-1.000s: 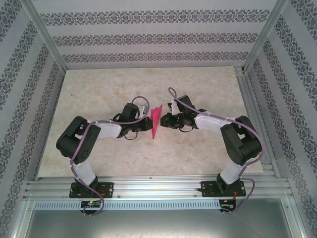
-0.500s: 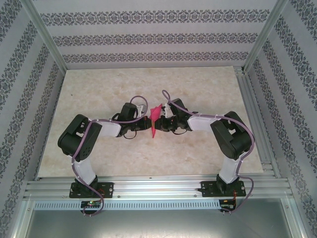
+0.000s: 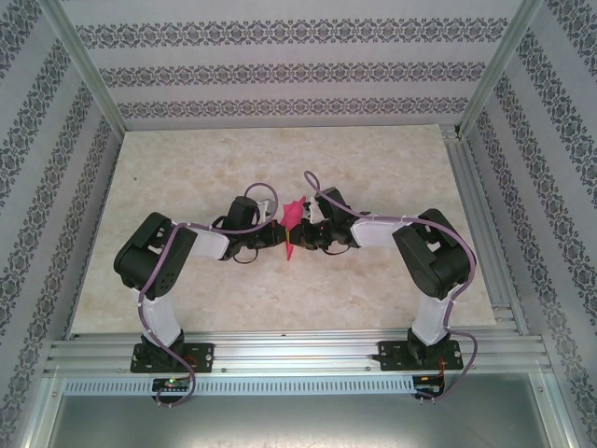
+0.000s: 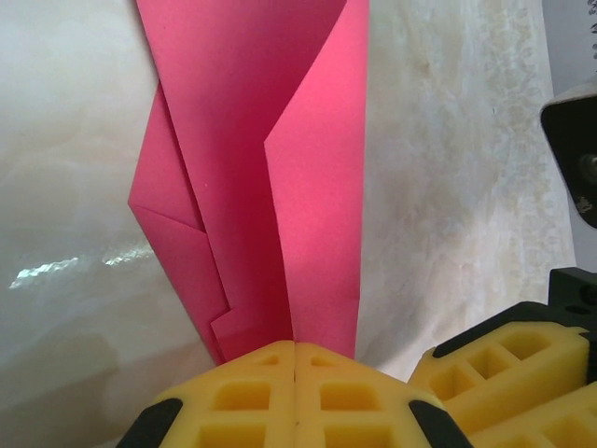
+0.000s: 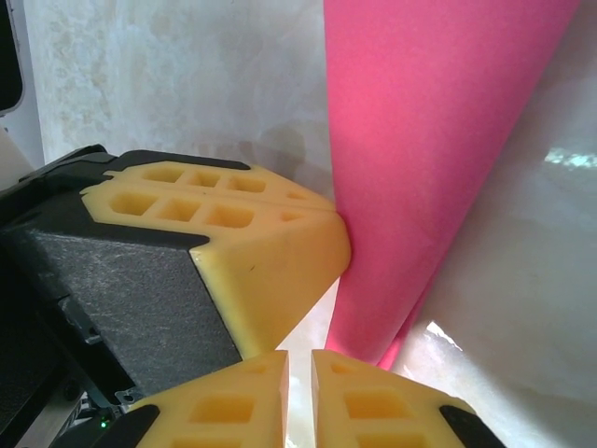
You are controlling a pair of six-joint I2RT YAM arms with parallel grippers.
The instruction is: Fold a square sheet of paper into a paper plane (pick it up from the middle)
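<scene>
The pink paper (image 3: 293, 224), folded into a narrow layered shape, stands on edge above the table's middle between both arms. My left gripper (image 3: 280, 230) is shut on its lower end; in the left wrist view the yellow fingertips (image 4: 295, 347) meet on the paper (image 4: 252, 140), whose flaps fan upward. My right gripper (image 3: 302, 235) sits right beside it from the other side. In the right wrist view its jaws (image 5: 298, 359) stand a narrow gap apart with only table between them, the paper (image 5: 420, 168) just to their upper right and the left gripper's fingers (image 5: 270, 243) close ahead.
The marble-patterned table (image 3: 187, 168) stretches around the arms, bounded by patterned walls and an aluminium frame (image 3: 476, 224) on the right and along the near edge. The right gripper's finger (image 4: 504, 359) shows at the lower right of the left wrist view.
The right arm has swung left until its gripper is beside the paper and the left gripper. The paper has stayed held by the left gripper, tipping slightly.
</scene>
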